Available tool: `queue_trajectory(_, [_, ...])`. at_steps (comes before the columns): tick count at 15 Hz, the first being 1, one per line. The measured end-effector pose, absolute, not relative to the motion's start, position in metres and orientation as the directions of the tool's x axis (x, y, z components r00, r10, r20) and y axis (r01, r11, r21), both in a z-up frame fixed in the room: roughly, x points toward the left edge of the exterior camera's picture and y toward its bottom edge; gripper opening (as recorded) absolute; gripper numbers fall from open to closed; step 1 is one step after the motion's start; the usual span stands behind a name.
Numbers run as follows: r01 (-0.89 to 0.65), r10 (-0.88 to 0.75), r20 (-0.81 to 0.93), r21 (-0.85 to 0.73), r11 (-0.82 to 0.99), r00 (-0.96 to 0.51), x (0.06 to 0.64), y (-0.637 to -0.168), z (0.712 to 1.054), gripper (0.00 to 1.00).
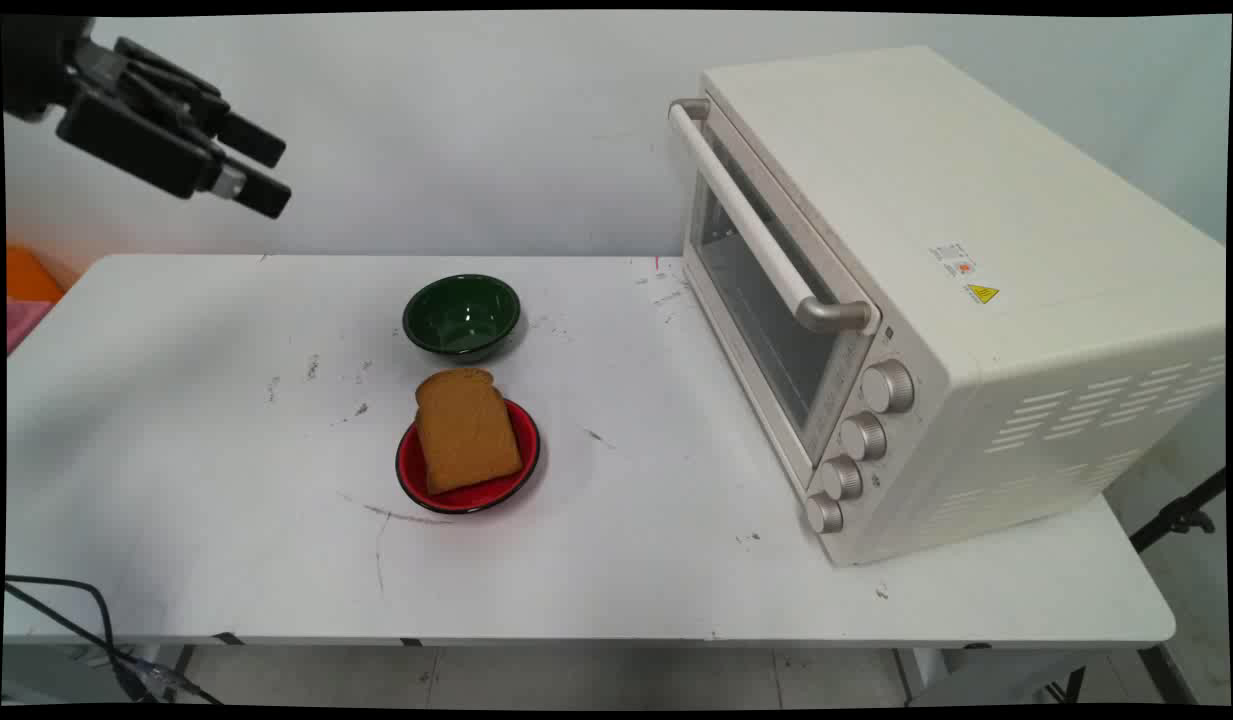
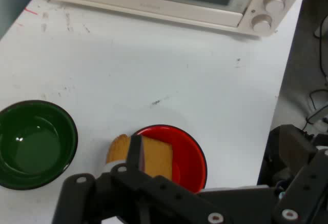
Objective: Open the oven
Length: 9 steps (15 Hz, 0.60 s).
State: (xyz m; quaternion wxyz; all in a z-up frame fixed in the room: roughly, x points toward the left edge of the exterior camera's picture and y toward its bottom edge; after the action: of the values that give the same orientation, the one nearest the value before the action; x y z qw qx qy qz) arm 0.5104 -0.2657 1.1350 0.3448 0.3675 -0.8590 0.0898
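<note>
Near the middle of the surface, a little toward its near edge: a slice of brown bread (image 1: 467,430) lying flat on a small red plate (image 1: 412,480), overhanging the plate's far rim. Long axis of the slice runs roughly from the near edge toward the far edge, rounded crust end pointing to the far side. Just beyond it, toward the far edge and apart from the plate, a dark green bowl (image 1: 462,317), upright and, as far as can be seen, with nothing in it.

Gripper (image 1: 266,170) high above the surface's far left corner, well apart from everything, holding nothing and touching nothing. Fingers (image 1: 259,196) point to the right and slightly down; they look near each other with a narrow gap in the main view, but are fully open. The bread sits below, to the right, and nearer the near edge than the fingers. In the hand view the bread (image 2: 154,157) shows just past the black linkage, partly hidden by it.

Right end of the surface: a cream toaster oven (image 1: 976,300), door shut, long handle (image 1: 756,230) across the top of the door, four knobs (image 1: 866,440) in a column beside it. Surface white, scuffed with dark marks. Plain pale wall behind; black cable at the near left corner.
</note>
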Motion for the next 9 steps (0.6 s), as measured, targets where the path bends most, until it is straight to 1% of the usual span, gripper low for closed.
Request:
queue_trajectory(4, [-0.686,-0.545,0.673,0.075,0.724,-0.501,0.497,-0.286,1.146,1.00])
queue_trajectory(9, [-0.684,-0.526,0.676,0.045,0.728,-0.516,0.457,-0.337,1.162,1.00])
